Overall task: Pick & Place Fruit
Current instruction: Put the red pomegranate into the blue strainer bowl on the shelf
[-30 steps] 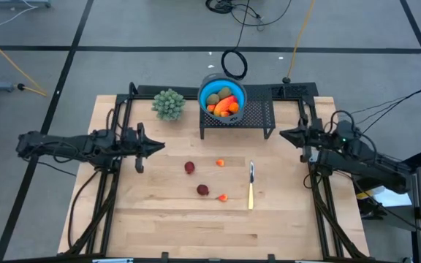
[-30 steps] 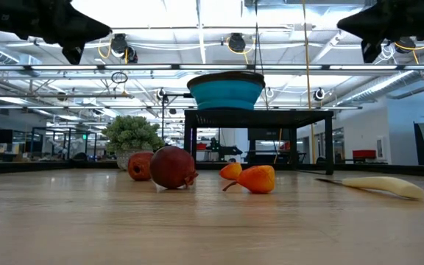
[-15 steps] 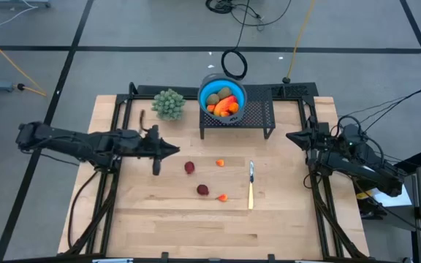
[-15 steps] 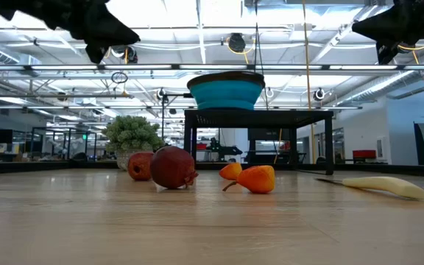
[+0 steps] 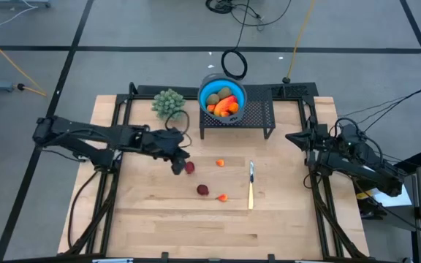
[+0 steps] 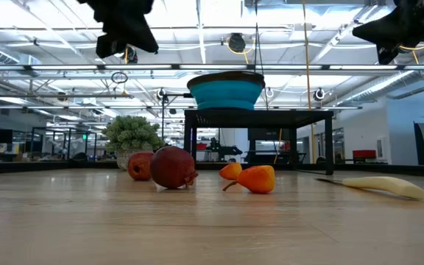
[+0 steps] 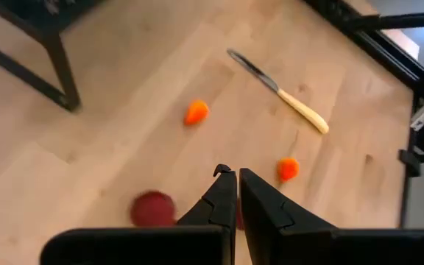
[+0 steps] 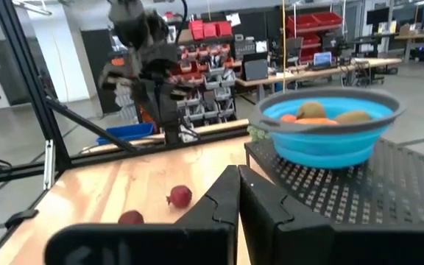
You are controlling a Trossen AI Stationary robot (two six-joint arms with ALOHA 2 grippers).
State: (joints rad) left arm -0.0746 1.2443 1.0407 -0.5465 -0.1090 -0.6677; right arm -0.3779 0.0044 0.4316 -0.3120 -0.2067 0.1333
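**Inspector A:** High view. The left gripper (image 5: 179, 162) sits just beside the dark red fruit (image 5: 190, 167) near the table's middle, fingers together, nothing held. A second dark red fruit (image 5: 203, 190), two small orange fruits (image 5: 220, 163) and (image 5: 223, 197), and a knife (image 5: 251, 186) lie loose on the wood. The blue bowl (image 5: 222, 100) on the black stand (image 5: 263, 115) already holds several fruits. The right gripper (image 5: 292, 137) waits at the table's right edge, fingers together.

**Inspector B:** Low view?

**Inspector A:** The left gripper (image 6: 124, 29) hangs well above the two red fruits (image 6: 173, 167); no contact.

**Inspector B:** Left wrist view?

**Inspector A:** Its fingers (image 7: 223, 199) are pressed together, a red fruit (image 7: 152, 209) just beside their tips.

**Inspector B:** Right wrist view?

**Inspector A:** Fingers (image 8: 227, 195) together, pointed across at the bowl (image 8: 328, 132).

**Inspector B:** Assessment?

**Inspector A:** Approach step, in my judgement. Next the left fingers must part, centre over the red fruit and descend.
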